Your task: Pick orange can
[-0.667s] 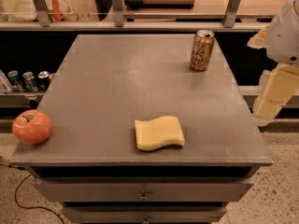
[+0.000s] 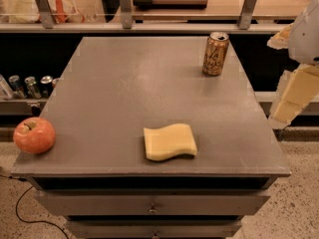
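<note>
The orange can (image 2: 215, 54) stands upright near the back right corner of the grey table (image 2: 124, 83). It is orange-bronze with dark script and a silver top. My gripper (image 2: 291, 101) hangs beside the table's right edge, to the right of the can and nearer the front than it. It is well apart from the can and touches nothing.
A yellow sponge (image 2: 169, 142) lies near the table's front middle. A red apple (image 2: 34, 135) sits at the front left corner. Small silver-topped cans (image 2: 30, 86) stand in a row on a low shelf to the left. A railing and shelf (image 2: 164, 26) run behind the table.
</note>
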### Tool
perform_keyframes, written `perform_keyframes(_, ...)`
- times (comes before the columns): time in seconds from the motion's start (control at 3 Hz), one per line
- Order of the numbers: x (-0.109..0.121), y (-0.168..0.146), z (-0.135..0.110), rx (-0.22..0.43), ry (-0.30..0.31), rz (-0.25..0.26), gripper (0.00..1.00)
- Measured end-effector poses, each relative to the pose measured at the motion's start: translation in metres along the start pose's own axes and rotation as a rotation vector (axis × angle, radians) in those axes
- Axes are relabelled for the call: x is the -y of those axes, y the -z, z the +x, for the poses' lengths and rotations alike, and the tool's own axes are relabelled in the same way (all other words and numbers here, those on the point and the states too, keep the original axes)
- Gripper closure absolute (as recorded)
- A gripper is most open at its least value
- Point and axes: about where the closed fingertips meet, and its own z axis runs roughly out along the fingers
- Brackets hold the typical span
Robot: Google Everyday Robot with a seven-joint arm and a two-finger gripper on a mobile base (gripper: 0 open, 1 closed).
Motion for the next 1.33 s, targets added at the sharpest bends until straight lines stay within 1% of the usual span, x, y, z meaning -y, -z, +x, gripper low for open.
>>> perform_keyframes(0.33, 0.03, -0.01, 0.003, 0.102, -0.04, 0.008, 0.0)
perform_keyframes(0.67, 0.064, -0.03, -0.001, 0.213, -0.092, -0.014, 0.0)
perform_keyframes(1.0, 0.096, -0.051, -0.005, 0.286, -0.185, 0.015, 0.0)
perform_keyframes(1.33, 0.096, -0.052, -0.005, 0.286, -0.185, 0.015, 0.0)
